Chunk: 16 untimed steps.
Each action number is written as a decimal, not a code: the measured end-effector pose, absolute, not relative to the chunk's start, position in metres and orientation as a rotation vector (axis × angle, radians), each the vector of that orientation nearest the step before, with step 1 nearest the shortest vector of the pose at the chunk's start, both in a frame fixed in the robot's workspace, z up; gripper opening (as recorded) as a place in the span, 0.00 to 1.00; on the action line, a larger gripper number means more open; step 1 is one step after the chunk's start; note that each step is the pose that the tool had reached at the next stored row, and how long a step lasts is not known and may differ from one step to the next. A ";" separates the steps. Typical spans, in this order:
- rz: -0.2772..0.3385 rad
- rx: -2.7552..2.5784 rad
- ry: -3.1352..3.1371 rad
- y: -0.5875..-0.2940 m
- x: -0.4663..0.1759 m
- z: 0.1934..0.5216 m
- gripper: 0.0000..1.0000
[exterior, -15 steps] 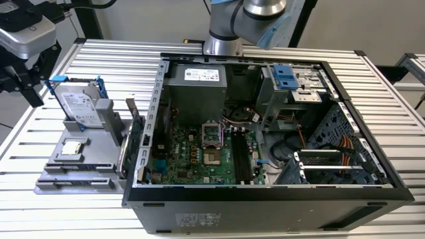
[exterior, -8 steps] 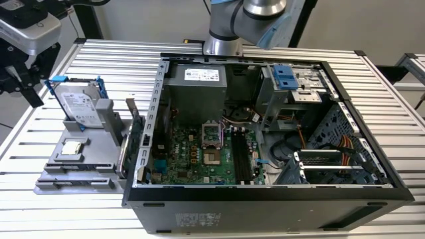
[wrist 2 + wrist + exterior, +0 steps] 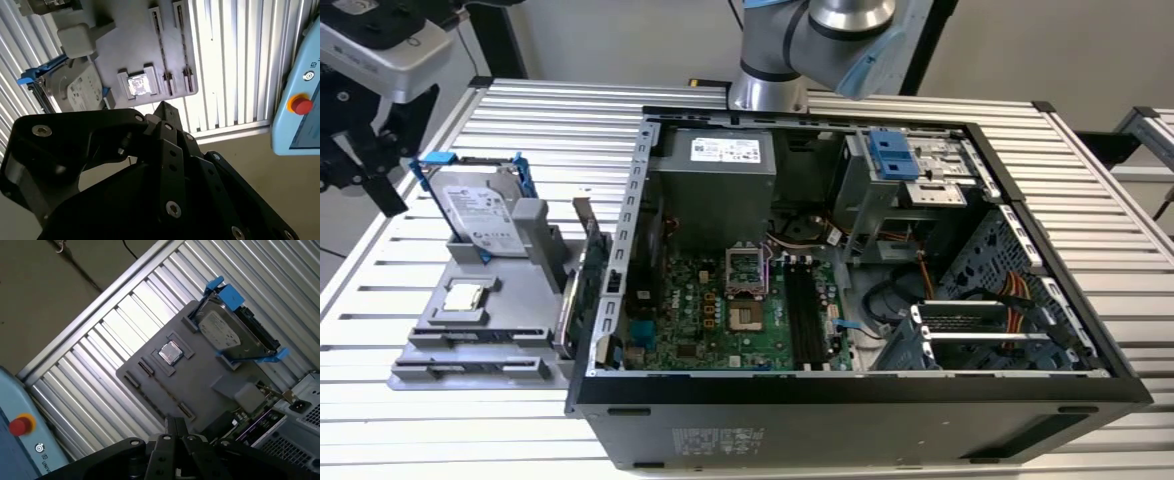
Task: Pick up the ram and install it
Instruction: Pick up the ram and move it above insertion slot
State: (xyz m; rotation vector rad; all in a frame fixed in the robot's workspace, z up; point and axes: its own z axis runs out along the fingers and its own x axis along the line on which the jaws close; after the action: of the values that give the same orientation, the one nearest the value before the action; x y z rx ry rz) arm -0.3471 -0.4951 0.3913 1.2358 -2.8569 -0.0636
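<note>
Exterior and both wrist views. My gripper [image 3: 173,422] hangs high above the slatted table [image 3: 494,110], near the grey tray [image 3: 454,358] at the exterior view's left and well apart from the open computer case [image 3: 854,405]. My fingers [image 3: 162,112] are pressed together to a single point, with nothing seen between them. The tray carries a silver hard drive [image 3: 474,210] upright in a blue frame at its far end and a small square processor chip [image 3: 171,353] at its middle. Toward its near end run two long narrow grooves [image 3: 159,388], each marked by a thin dark line along its length. A green card [image 3: 594,285] with a metal bracket stands on edge between tray and case. Inside the case, the long black slots [image 3: 809,315] run near to far along the right part of the motherboard [image 3: 700,325]. Where the ram is, in groove or in slot, and how it looks, I cannot tell. A light-blue pendant [image 3: 300,85] with a red button [image 3: 301,105] sits beside the table's edge in both wrist views.
</note>
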 end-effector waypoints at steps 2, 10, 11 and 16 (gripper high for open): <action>-0.063 1.268 -2.842 -0.495 -0.347 0.391 0.00; -0.061 1.371 -2.792 -0.495 -0.347 0.391 0.00; -0.061 1.385 -2.786 -0.495 -0.347 0.391 0.00; -0.060 1.468 -2.741 -0.495 -0.347 0.391 0.00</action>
State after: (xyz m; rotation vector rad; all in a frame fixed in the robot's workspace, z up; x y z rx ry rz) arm -0.3471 -0.4951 0.3913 1.4682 -2.7413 -0.0595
